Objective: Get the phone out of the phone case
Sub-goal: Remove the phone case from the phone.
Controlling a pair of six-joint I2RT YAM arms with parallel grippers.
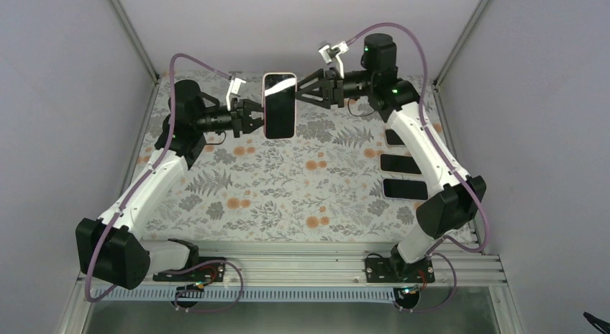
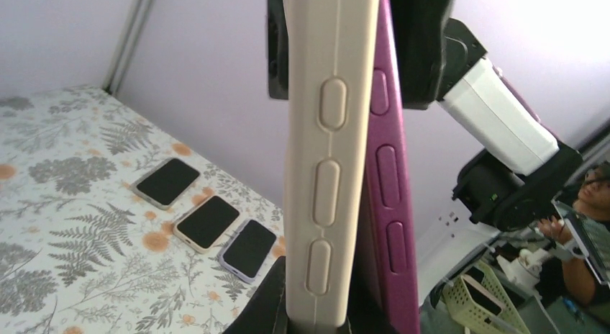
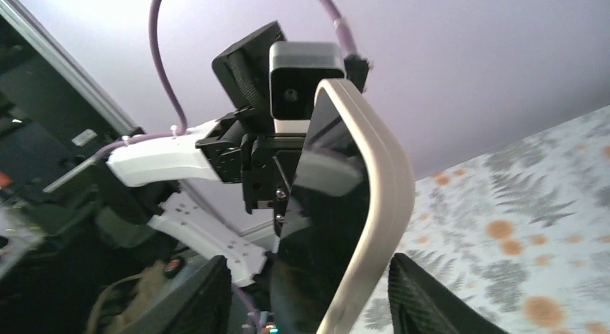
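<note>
The phone point(image 1: 279, 107) hangs upright in the air over the back of the table, its black screen facing the top camera. My left gripper point(image 1: 253, 119) is shut on its left edge. In the left wrist view the fingers point(image 2: 270, 305) pinch the cream phone case point(image 2: 329, 161) edge-on, with a magenta edge point(image 2: 388, 197) right behind it. My right gripper point(image 1: 303, 89) stands open at the phone's upper right. Its fingertips point(image 3: 424, 298) straddle the black screen point(image 3: 324, 226) and the bowed cream case rim point(image 3: 378, 204) without touching either.
Three more cased phones point(image 1: 400, 163) lie in a row on the floral cloth point(image 1: 288, 190) under the right arm, also seen as a row of phones point(image 2: 208, 222) from the left wrist. Grey walls close in the back and sides. A pale basket point(image 2: 478, 298) stands beyond the table.
</note>
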